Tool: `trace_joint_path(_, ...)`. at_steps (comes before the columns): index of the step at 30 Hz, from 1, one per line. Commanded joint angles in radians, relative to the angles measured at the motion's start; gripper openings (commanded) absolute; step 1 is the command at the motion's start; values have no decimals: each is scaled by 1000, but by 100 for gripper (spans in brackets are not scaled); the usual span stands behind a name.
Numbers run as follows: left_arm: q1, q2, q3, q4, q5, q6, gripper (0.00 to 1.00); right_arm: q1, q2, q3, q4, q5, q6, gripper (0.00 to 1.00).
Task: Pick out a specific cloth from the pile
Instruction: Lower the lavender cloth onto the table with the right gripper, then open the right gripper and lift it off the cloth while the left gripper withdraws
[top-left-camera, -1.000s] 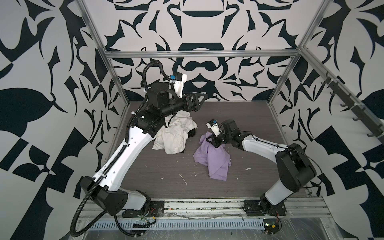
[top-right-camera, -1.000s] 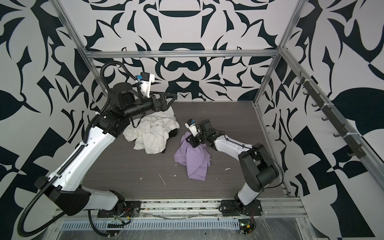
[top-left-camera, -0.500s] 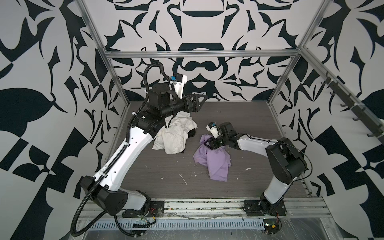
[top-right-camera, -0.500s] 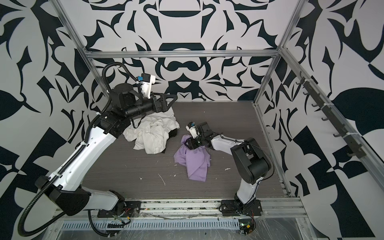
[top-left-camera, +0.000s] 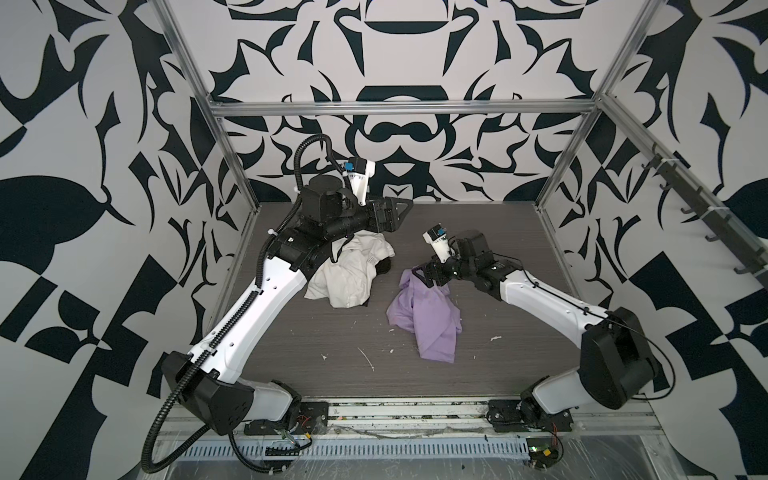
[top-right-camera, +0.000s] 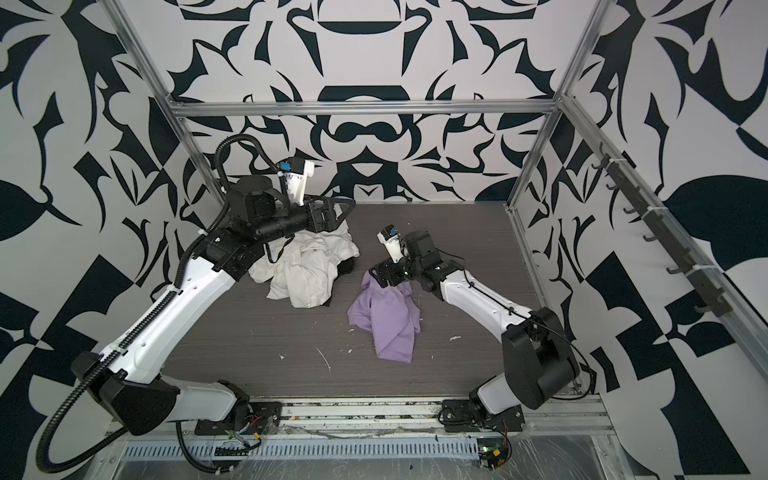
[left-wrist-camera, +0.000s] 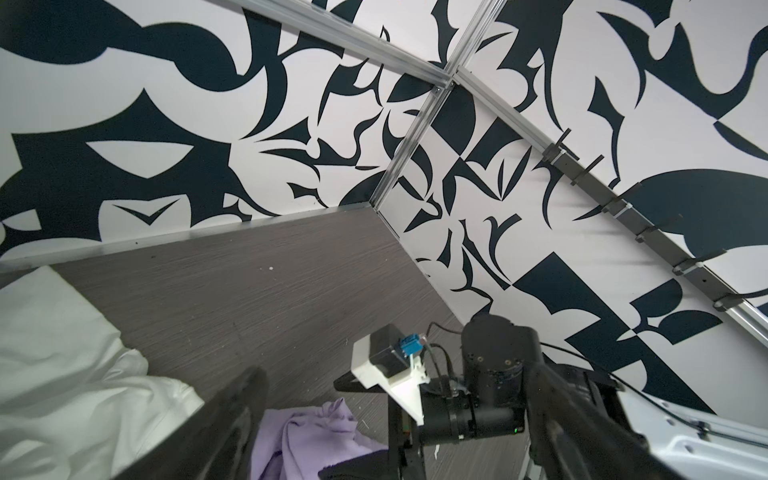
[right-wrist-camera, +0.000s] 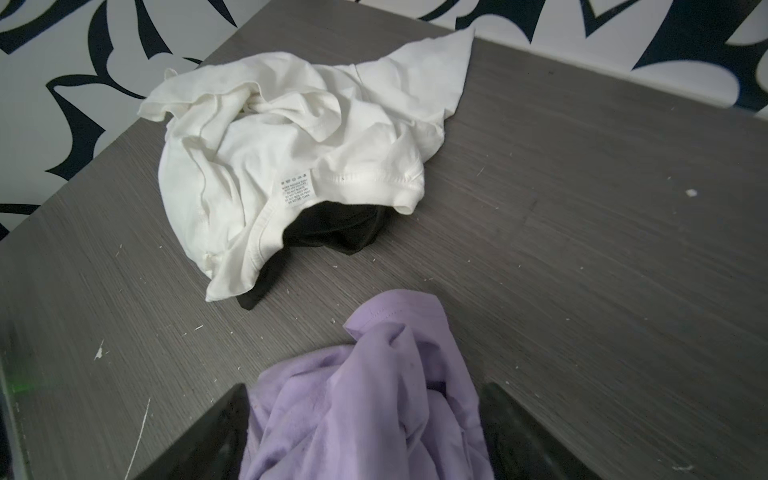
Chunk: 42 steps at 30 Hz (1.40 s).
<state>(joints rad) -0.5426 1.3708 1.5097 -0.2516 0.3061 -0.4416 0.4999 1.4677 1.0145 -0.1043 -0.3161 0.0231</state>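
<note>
a: start at the left. what do you see?

b: my left claw (top-left-camera: 405, 212) is up off the table (top-left-camera: 316, 332), jaws spread wide, nothing between them. under it and back toward its wrist lies the pile (top-left-camera: 353, 274), mostly a crumpled white garment (right-wrist-camera: 291, 137) with a printed care label (right-wrist-camera: 296, 189). my left arm (top-left-camera: 257, 307) crosses over the pile's left side. a black piece (right-wrist-camera: 332, 230) pokes out from under the garment's hem, on the side facing my right claw (top-left-camera: 422, 276).

a: and the cloth?

b: the lilac cloth (top-left-camera: 428, 320) lies apart from the pile, with a strip of bare table between them. its bunched end lies below the jaws of my right claw, which stand apart. whether the fingers touch the fabric i cannot tell. the rest spreads from the claw toward the front edge of the table.

a: anything in the way?

b: ahead of the right claw there is only that bare strip, then the black piece and the garment.

a: surface and room?

b: grey wood-grain table with white flecks (top-left-camera: 368, 359) scattered near the cloth. black-and-white patterned walls (top-left-camera: 399, 54) on an aluminium frame (top-left-camera: 399, 109), and beyond the right claw's arm a rail of dark hooks (top-left-camera: 702, 212) on the right wall.
</note>
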Motion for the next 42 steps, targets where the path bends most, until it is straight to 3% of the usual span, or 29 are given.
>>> trace_joint_path(1,9,-46,-21,17,-17,1,100,-2,-34,10,-22,14,-17,84)
trace_joint_path(9,18,-89,-88,0,-37,12,100,-2,20,-19,-30,52,-22,74)
trace_joint_path(21,41,-194,-326,-23,-77,-62,100,-1,113,-106,57,141,-9,76)
trace_joint_path(26,52,-217,-440,-53,-162,-149,100,-4,102,-103,73,162,3,76)
trace_joint_path(33,52,-128,-648,77,-160,-363,100,-5,30,-72,74,177,18,78)
trace_joint_path(42,122,54,-667,130,-121,-364,99,-7,-62,-88,58,210,20,80)
